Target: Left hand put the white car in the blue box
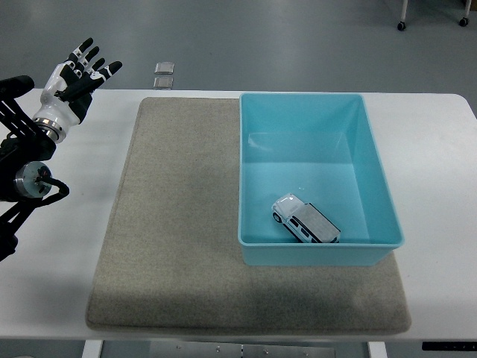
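1. The white table (67, 298) spans the view.
2. A grey mat (179, 224) covers its middle.
3. The blue box (376, 175) sits on the mat's 3 o'clock half.
4. The left hand (71, 82) is raised at the table's 10 o'clock corner, fingers (93, 58) splayed wide, empty.
5. The white car (305, 220) lies inside the box, near its 6 o'clock wall, angled.
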